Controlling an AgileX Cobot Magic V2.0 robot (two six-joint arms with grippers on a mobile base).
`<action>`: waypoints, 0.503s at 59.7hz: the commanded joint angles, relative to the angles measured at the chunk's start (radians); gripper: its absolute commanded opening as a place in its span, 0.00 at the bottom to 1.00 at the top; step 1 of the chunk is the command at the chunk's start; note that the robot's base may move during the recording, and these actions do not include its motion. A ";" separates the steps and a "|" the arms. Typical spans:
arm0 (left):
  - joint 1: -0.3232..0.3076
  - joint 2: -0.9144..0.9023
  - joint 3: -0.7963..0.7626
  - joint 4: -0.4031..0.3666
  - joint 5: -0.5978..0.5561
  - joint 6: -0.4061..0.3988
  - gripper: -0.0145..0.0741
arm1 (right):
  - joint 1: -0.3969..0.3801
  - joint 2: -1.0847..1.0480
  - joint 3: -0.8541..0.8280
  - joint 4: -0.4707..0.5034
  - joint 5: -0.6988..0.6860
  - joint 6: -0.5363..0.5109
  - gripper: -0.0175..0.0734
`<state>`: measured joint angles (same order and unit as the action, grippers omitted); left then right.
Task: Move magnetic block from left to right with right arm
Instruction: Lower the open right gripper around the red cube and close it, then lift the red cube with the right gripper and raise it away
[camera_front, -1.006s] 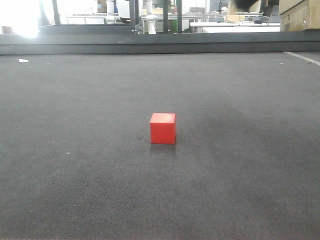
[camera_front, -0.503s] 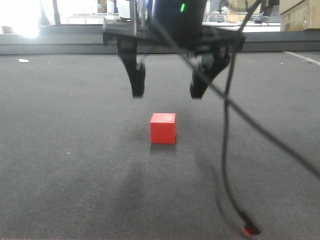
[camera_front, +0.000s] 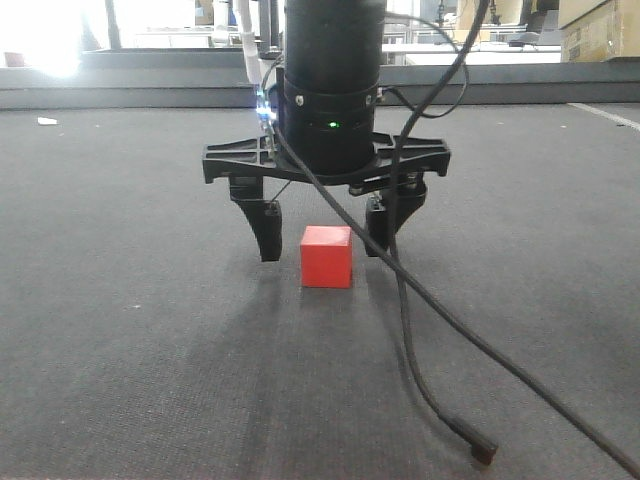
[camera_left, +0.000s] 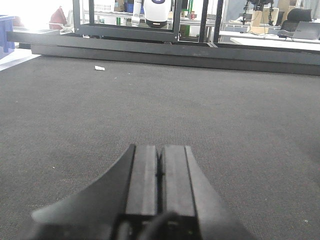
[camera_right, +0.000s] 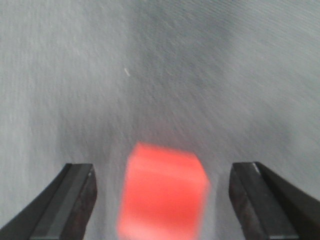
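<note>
The right tool (camera_front: 324, 247) hangs low over the bench (camera_front: 120, 330), its black plastic fingers (camera_front: 268, 232) spread wide and gripping nothing. Between them, clear of both, stands the magnetic block (camera_front: 326, 256), a sharp-edged red-orange cube with smooth matte faces, on the dark grey, finely woven surface. The right wrist view blurs it, but a gap shows on either side. A black cable (camera_front: 420, 330) trails down in front. A green light (camera_front: 333, 126) glows on the round black housing. The left tool (camera_left: 160, 150) has its flat fingers pressed together, empty.
</note>
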<state>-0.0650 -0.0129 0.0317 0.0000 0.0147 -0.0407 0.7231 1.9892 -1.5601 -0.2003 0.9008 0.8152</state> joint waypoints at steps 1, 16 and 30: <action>0.000 -0.015 0.008 0.000 -0.091 -0.007 0.03 | -0.011 -0.045 -0.031 -0.026 -0.039 -0.001 0.89; 0.000 -0.015 0.008 0.000 -0.091 -0.007 0.03 | -0.017 -0.034 -0.031 0.000 -0.029 -0.001 0.55; 0.000 -0.015 0.008 0.000 -0.091 -0.007 0.03 | -0.017 -0.073 -0.047 0.008 -0.021 -0.025 0.44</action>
<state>-0.0650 -0.0129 0.0317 0.0000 0.0147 -0.0407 0.7112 2.0065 -1.5617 -0.1800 0.8990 0.8148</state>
